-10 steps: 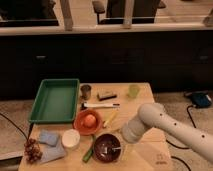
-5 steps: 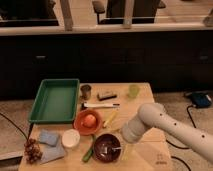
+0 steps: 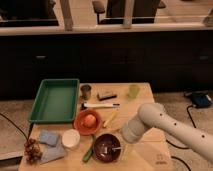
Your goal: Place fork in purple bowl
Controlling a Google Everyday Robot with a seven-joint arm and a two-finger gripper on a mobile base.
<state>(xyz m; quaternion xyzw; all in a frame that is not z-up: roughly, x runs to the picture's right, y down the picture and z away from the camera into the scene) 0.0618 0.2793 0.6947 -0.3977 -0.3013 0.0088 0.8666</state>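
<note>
Where the white arm ends, the gripper sits at the right rim of the purple bowl, near the front of the wooden worktop. I cannot tell whether its jaws are open or closed. A pale, fork-like streak lies inside the bowl. An orange bowl stands just behind, a white bowl to the left and a green tray beyond. Dark cabinets line the room.

The gripper hangs low over the front of the light wooden table. Behind it to the left sits a round orange bowl, further left a small white bowl. Well behind it are a green rectangular tray and a pale green cup.
</note>
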